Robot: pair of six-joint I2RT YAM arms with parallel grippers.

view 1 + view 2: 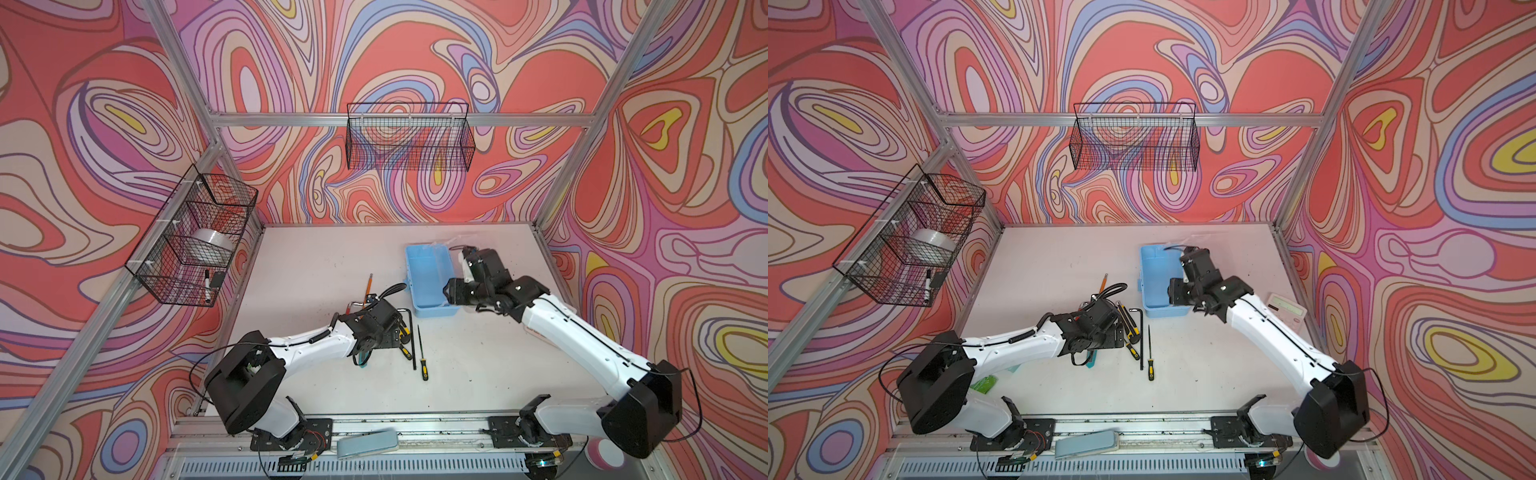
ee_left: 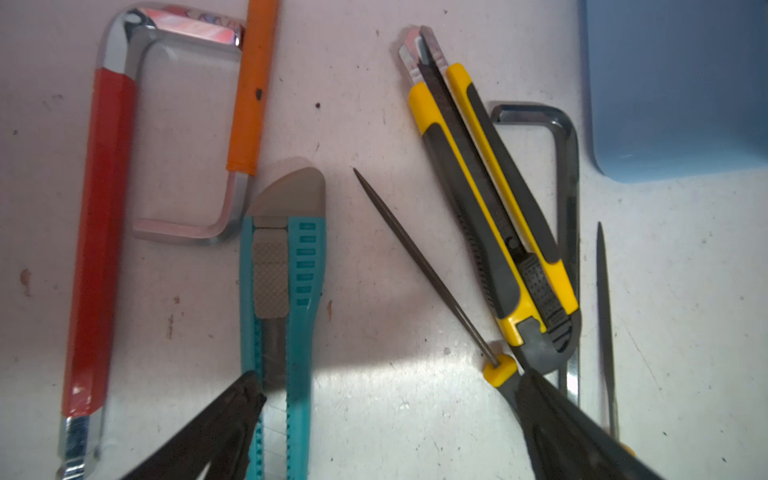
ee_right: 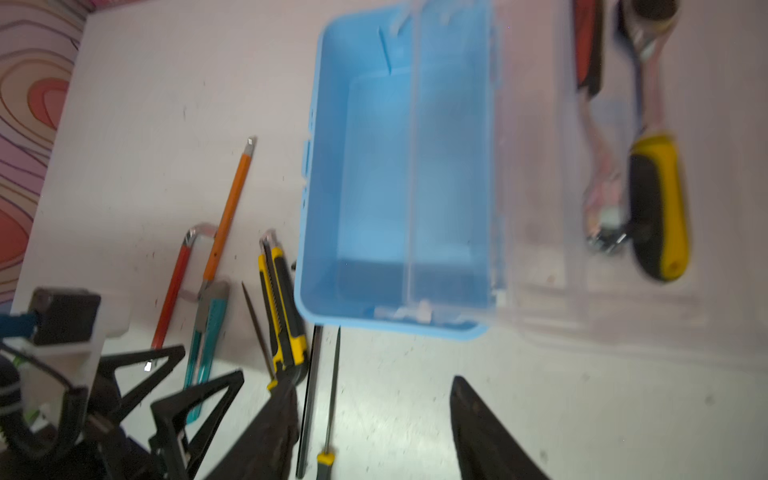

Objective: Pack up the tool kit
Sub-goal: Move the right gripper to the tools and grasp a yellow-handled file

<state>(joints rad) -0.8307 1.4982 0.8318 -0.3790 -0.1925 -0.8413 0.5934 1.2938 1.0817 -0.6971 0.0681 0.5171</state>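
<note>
On the table (image 1: 316, 266), one light blue case (image 3: 374, 322), open, empty, clear lid (image 3: 540, 208) flung back. Left of the case: two utility knives (image 2: 286, 291) (image 2: 490, 216), three hex keys (image 2: 99, 228) (image 2: 249, 83) (image 2: 567, 187), two slim screwdrivers (image 2: 419, 257) (image 2: 604, 311), plus left tool (image 2: 388, 376) spread wide, gripping nothing. Over the case's near end, right tool (image 3: 374, 386) parted, empty.

**Colours on the desk**

The light blue rectangular plastic case (image 3: 374, 187) sits on a white desk (image 1: 324, 270). 2 utility knives: the teal-and-grey plastic knife (image 2: 299, 270) and the yellow-and-black plastic knife (image 2: 490, 216). 2 hex keys: the red-sleeved steel key (image 2: 99, 232) and the orange-sleeved steel key (image 2: 249, 87). The swirl-patterned walls (image 1: 415, 50) mix coral, lilac, blue and yellow.
</note>
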